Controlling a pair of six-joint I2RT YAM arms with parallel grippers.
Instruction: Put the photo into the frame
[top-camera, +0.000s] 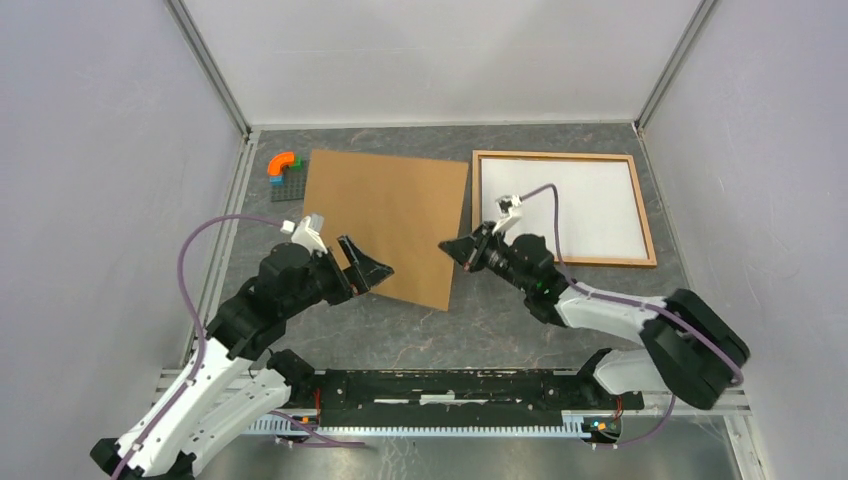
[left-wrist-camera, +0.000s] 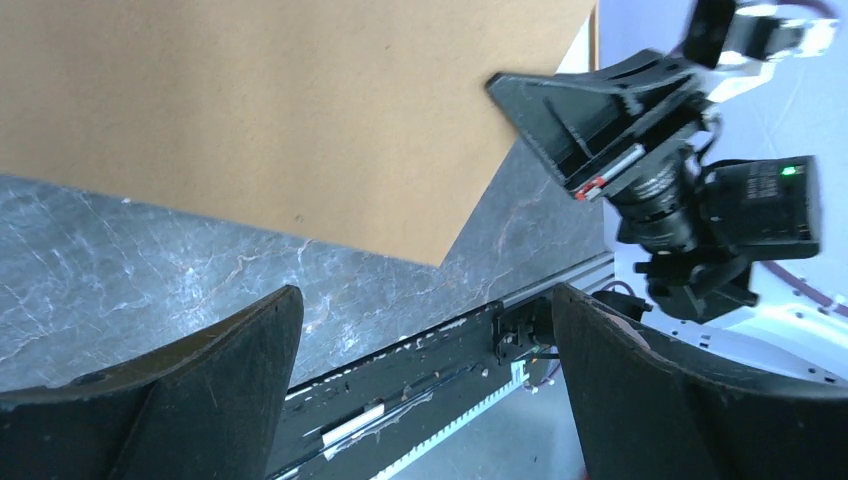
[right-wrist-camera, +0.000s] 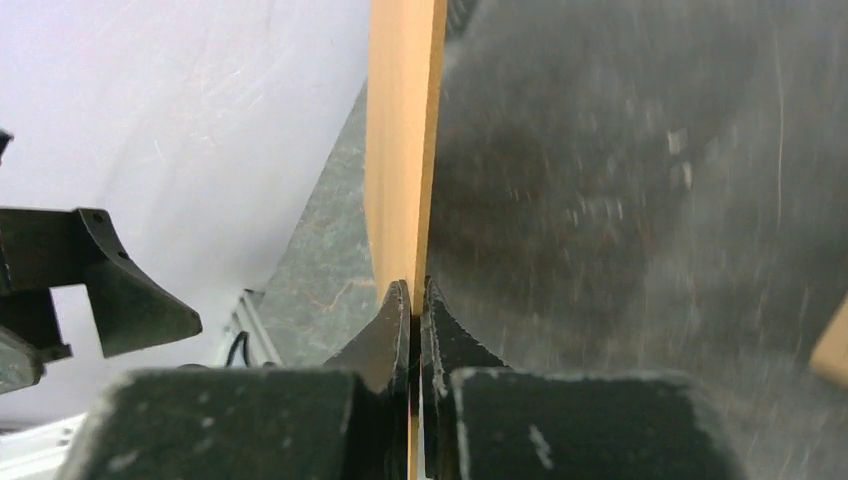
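Grasp step: right claw (top-camera: 449, 249) clamped on the right edge of the brown board (top-camera: 385, 215), left claw (top-camera: 367, 265) gaping nearby; frame (top-camera: 555, 155) lies at the far right corner of the table (top-camera: 500, 320). Next, lift the board across to it

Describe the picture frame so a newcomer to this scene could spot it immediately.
On the grey marbled table, look at the far right corner, beside the big brown backing board. The frame lies flat there, a narrow light-wood border around a white rectangle. The board is plain brown with no border; the coloured bricks at far left are much smaller.
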